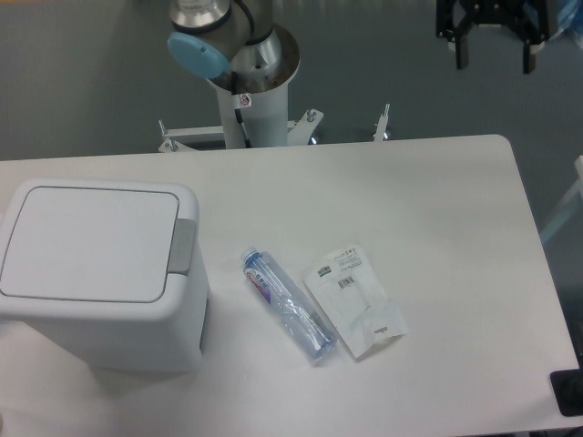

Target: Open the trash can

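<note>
The trash can point(96, 273) is a boxy white bin standing on the left of the white table point(428, 209). Its flat lid point(86, 243) lies shut, with a grey push tab point(182, 247) on its right edge. My gripper point(494, 64) hangs high at the top right, beyond the table's far edge and far from the bin. Its two dark fingers point down, spread apart, with nothing between them.
A clear plastic bottle point(287, 305) lies on the table right of the bin. Beside it lies a flat white packet point(355, 300). The arm's white pedestal point(250, 91) stands behind the table's far edge. A dark object point(567, 393) sits at the bottom right corner.
</note>
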